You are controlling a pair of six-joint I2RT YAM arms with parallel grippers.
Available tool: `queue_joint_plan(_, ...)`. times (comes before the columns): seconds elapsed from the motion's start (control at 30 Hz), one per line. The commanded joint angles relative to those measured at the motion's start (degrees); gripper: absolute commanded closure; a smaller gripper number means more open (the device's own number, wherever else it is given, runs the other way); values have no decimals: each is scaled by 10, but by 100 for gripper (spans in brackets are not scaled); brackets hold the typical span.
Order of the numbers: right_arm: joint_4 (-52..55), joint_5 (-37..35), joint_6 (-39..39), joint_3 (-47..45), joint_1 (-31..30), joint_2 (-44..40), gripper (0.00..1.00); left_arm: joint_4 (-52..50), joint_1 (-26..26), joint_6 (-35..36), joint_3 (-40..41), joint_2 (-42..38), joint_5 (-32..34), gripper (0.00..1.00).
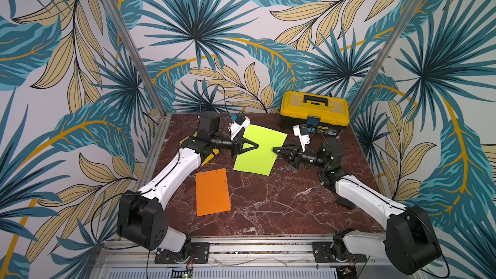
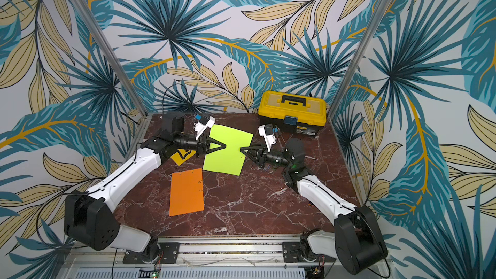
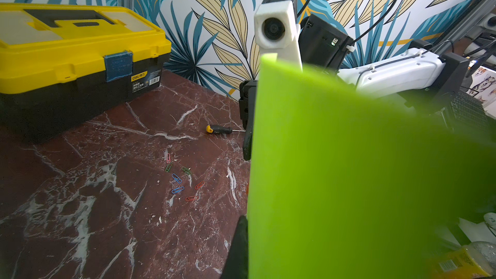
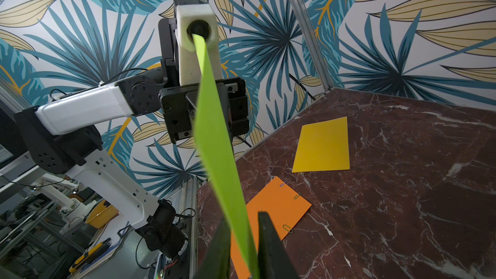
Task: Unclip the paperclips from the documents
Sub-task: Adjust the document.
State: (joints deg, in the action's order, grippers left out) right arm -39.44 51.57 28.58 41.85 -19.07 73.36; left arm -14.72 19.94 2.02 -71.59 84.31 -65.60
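Observation:
My left gripper (image 1: 257,146) is shut on the left edge of the lime green document (image 1: 255,162), which hangs above the table. Facing it, my right gripper (image 1: 273,149) has its fingers on either side of the sheet's right edge. In the right wrist view a narrow gap still shows between them (image 4: 244,216). A silver paperclip (image 1: 273,157) sits on that edge just below the tips. The orange document (image 1: 212,192) lies flat with paperclips (image 4: 288,228) along its edges. The golden yellow document (image 4: 322,146) lies mostly under my left arm.
Several loose coloured paperclips (image 3: 182,178) lie on the marble under my right wrist. A yellow-and-black toolbox (image 1: 314,111) stands at the back right. A small screwdriver (image 3: 218,129) lies near my right arm. Walls with metal posts close in the table at the back and on both sides.

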Motion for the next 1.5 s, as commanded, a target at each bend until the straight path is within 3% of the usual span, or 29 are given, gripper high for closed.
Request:
queue_joint_plan(0.0,-18,11,4,7,-2,3,89,12,2,0,8,-3,-5,100)
queue_joint_plan(0.13,-18,11,6,7,-3,5,100,12,2,-1,8,-2,-5,100)
queue_joint_plan(0.33,-13,1,3,6,-2,0,100,12,3,-1,8,-2,-3,100)
queue_joint_plan(0.57,14,-22,-15,12,-2,-25,100,12,2,-7,5,1,-12,83)
queue_joint_plan(0.7,44,-34,-34,18,0,-42,100,12,2,-9,4,4,-15,79)
queue_joint_plan(1.47,97,-47,-60,18,10,-86,100,25,-1,-24,6,0,-9,76)
